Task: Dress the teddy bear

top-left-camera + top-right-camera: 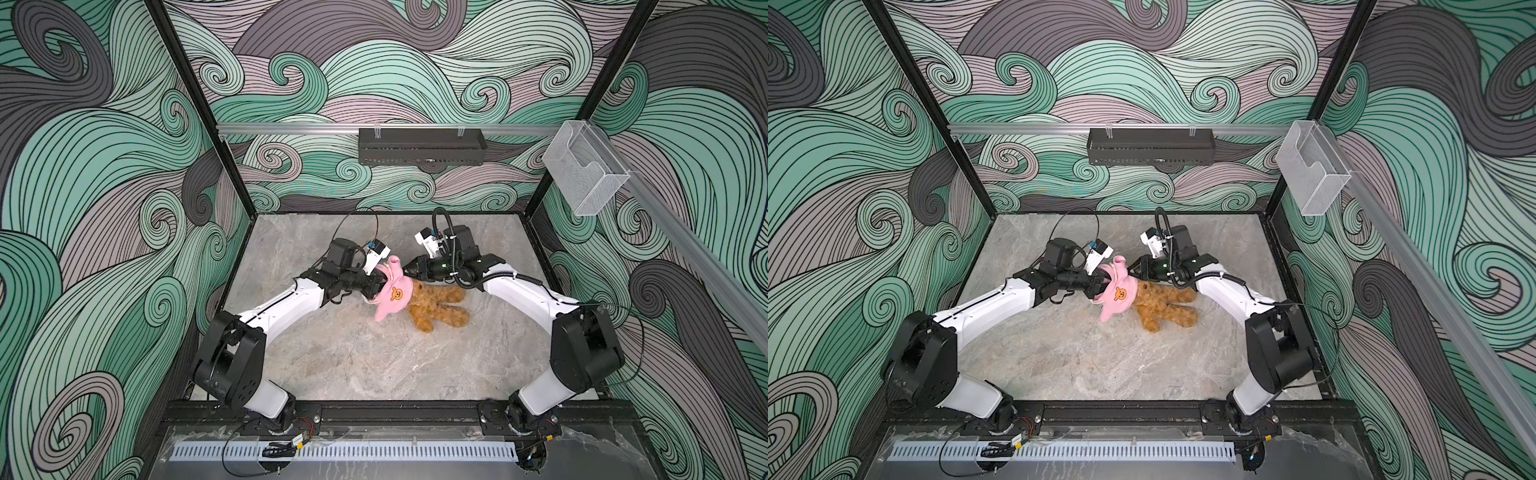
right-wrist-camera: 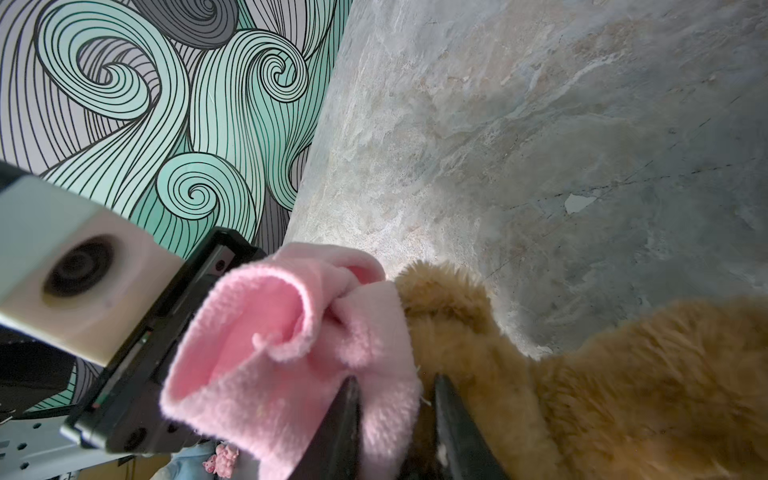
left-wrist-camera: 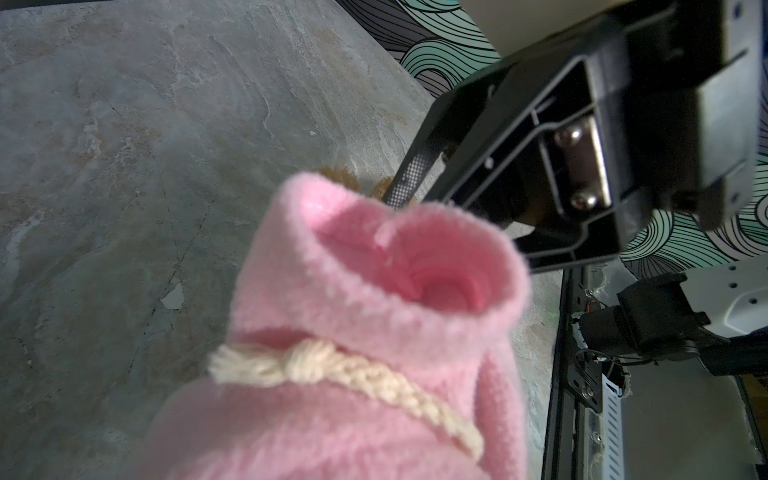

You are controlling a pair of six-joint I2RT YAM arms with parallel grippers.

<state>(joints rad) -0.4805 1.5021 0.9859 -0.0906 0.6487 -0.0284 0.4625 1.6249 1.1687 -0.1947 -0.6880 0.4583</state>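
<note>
**Two hands at the garment**

The left hand (image 1: 376,287) is clamped on the left edge of the pink garment (image 1: 392,301). The teddy bear (image 1: 438,305) lies mid-scene on the tabletop (image 1: 374,365), its left end under the garment. The right hand (image 1: 405,269), jaws narrowly apart, straddles the garment's far hem.

Soft even light, faint shadows — edges bowed, close-up teddy bear (image 2: 623,374) and pink garment (image 3: 353,332) blurred.
</note>
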